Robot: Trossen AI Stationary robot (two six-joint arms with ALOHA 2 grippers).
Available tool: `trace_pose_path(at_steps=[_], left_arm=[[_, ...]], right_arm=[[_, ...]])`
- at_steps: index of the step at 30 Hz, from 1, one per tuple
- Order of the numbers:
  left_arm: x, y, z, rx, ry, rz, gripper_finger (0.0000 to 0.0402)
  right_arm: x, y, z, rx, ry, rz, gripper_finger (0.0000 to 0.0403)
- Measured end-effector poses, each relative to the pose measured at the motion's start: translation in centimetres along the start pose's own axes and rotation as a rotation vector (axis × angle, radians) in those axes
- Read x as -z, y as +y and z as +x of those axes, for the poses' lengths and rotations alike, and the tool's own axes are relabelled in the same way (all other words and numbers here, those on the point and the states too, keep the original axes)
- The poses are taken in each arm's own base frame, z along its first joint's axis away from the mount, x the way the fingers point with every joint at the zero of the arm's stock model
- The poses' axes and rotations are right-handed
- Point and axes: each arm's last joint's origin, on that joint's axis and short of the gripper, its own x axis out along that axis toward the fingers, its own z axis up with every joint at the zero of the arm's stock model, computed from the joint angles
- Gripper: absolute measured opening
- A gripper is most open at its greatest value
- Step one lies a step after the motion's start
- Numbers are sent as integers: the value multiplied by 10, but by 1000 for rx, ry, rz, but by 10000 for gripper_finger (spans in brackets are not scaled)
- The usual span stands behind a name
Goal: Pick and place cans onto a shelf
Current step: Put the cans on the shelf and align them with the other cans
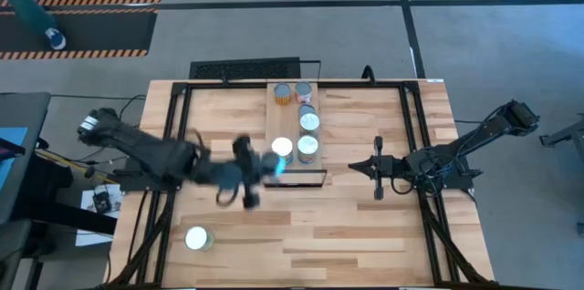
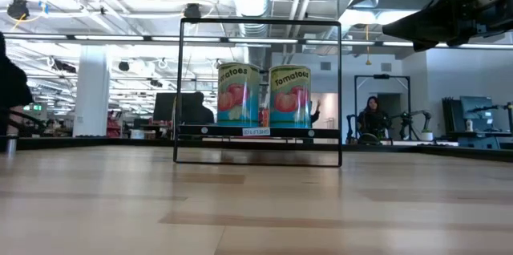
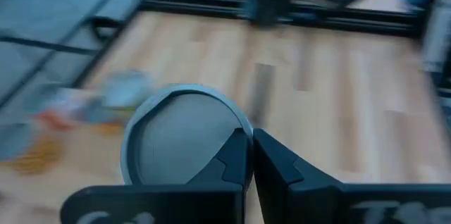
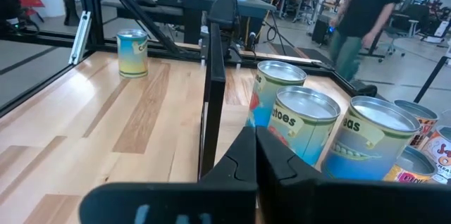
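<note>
The shelf (image 1: 294,117) is a light-wood board in a thin black frame (image 2: 258,93) at the table's far middle. Several cans stand on it by their bases, among them two tomato cans (image 2: 238,95) (image 2: 290,95) at its near end. One more can (image 1: 197,238) stands on the table's near left. My left gripper (image 1: 260,171) is shut on a can's rim, high above the shelf's near left corner; its wrist view shows the shut fingers (image 3: 251,155) beside the can's round top (image 3: 180,139). My right gripper (image 1: 370,167) is shut and empty, right of the shelf.
The black frame's post (image 4: 215,76) stands close in front of my right gripper (image 4: 254,155), with the cans (image 4: 303,122) behind it. People stand in the room beyond the table. Bare planks lie at the table's near side.
</note>
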Motion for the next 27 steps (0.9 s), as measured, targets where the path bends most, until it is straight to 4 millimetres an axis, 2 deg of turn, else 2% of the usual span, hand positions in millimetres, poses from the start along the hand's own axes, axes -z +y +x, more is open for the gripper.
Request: trace_pose_path(at_steps=[3,6,10,15,20,23,27], left_arm=[[-11,45,5,-91,14,-1,0],[-13,90,19,-159,70,26,0],[0,138,47,-156,125,38,0],[36,184,73,-103,54,-1,0],[66,210,82,-93,17,-36,0],[76,212,84,-75,23,-21,0],[79,211,92,-68,-2,26,0]], right_arm=[[0,0,0,0,0,-1,7],[0,0,0,0,0,-3,7],[0,0,0,-3,-1,-7,7],[-1,0,0,-2,-8,-42,7],[-16,-4,4,35,-42,-101,7],[-27,-9,7,63,-65,-133,7],[-36,-14,10,97,-77,-178,7]])
